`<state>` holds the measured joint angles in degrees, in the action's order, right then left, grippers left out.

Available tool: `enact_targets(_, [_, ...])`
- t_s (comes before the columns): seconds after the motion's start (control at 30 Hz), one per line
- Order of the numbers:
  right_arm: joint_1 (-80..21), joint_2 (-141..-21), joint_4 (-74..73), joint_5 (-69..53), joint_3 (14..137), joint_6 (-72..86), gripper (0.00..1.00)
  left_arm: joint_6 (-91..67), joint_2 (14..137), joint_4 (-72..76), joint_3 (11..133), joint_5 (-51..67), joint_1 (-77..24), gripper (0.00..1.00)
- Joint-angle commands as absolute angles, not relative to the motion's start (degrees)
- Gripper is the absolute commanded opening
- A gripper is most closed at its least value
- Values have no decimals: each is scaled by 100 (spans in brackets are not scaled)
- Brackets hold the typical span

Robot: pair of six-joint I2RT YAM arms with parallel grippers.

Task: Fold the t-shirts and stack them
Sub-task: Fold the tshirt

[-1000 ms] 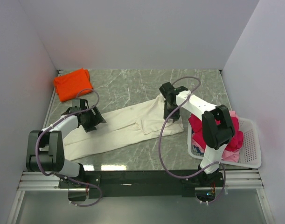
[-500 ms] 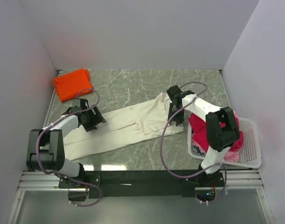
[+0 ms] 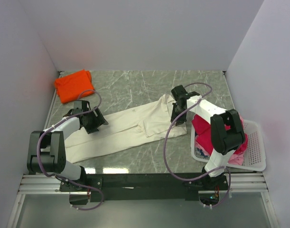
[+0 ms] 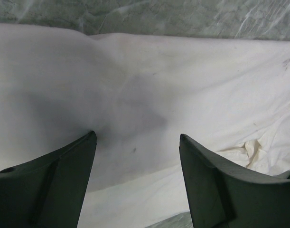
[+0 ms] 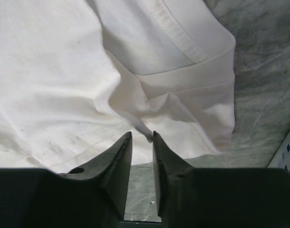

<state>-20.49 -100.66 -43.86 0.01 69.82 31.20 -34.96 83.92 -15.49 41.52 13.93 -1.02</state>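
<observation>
The right gripper (image 5: 142, 135) closes on the cream t-shirt (image 3: 121, 130)
Shifted rightward, jaws narrowed, seemingly nipping a fold; the left gripper (image 4: 137, 137) (unmoved) gapes wide above it.

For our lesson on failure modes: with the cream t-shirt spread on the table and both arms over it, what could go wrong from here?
1. The right pincer has only a small crease of the cream t-shirt between its tips; it might slip out on lifting.
2. The left pincer stands open over the cloth, so a one-sided pull could drag the shirt askew.
</observation>
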Motion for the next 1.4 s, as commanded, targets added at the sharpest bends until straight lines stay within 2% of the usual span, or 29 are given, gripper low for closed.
enact_targets(0.0, [-1978,-10081,-4157,-246,7101,3111,29,-3410,8508,-1433,4254,1433,-123,77])
enact_targets(0.03, [-1978,-10125,-4175,-272,7128,3111,27,-3410,8517,-1424,4254,1424,-123,77])
enact_targets(0.2, [-1969,-10160,-4315,-308,7268,3076,0,-3393,8534,-1433,4271,1389,-123,77])
enact_targets(0.53, [-1960,-9545,-4746,-746,7550,3286,0,-3393,8578,-1389,4228,1362,-114,77])
enact_targets(1.37, [-1986,-8297,-4667,-1310,6347,3806,0,-3428,8675,-1248,4166,1512,-114,77])
